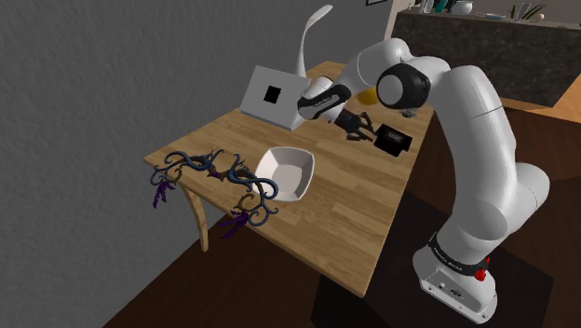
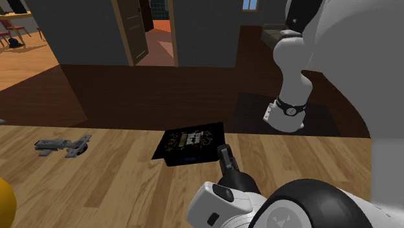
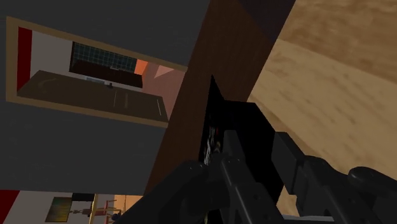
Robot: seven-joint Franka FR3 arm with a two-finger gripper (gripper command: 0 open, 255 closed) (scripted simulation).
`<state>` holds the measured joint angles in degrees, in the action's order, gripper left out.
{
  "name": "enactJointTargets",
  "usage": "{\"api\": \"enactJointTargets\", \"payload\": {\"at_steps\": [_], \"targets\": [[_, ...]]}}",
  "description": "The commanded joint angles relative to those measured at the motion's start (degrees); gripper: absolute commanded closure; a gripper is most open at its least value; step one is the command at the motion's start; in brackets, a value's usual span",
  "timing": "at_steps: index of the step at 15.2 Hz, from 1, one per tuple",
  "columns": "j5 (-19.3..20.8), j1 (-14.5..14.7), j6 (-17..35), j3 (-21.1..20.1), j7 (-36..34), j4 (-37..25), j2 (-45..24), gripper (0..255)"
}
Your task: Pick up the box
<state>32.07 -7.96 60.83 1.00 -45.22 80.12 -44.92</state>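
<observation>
- The shoulder view takes in the whole wooden counter (image 1: 354,224). On it are a white bowl (image 1: 287,172), a dark tangled ornament (image 1: 209,177) at that view's left end, and a white slab (image 1: 270,96) with a black square on it. The box (image 1: 392,142) is small and black, near the counter's right edge, just past the arm (image 1: 475,140).
- The second exterior view shows the box (image 2: 191,144) lying flat at the counter's far edge, with a printed black top. A grey tool (image 2: 61,146) lies well apart from it toward that view's left. A yellow thing (image 2: 3,201) sits at the lower left edge.
- The wrist view shows the box (image 3: 238,121) nearly edge-on, with a sliver of its print visible.
- The fingers (image 3: 299,172) stand apart with the box's edge between them. Whether either one touches it cannot be told. In the second exterior view one finger (image 2: 226,165) reaches the box's near edge.
- The room has grey walls and a dark floor. An open door (image 2: 133,32) gives onto a reddish floor.
</observation>
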Motion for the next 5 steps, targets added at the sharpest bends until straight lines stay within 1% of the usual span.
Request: {"api": "enactJointTargets", "payload": {"at_steps": [1,5], "targets": [[0.3,0.1,-0.8,0.1,0.5,0.2,1.1,255],[0.5,0.2,-1.7,0.1,1.1,0.1,2.0,255]]}}
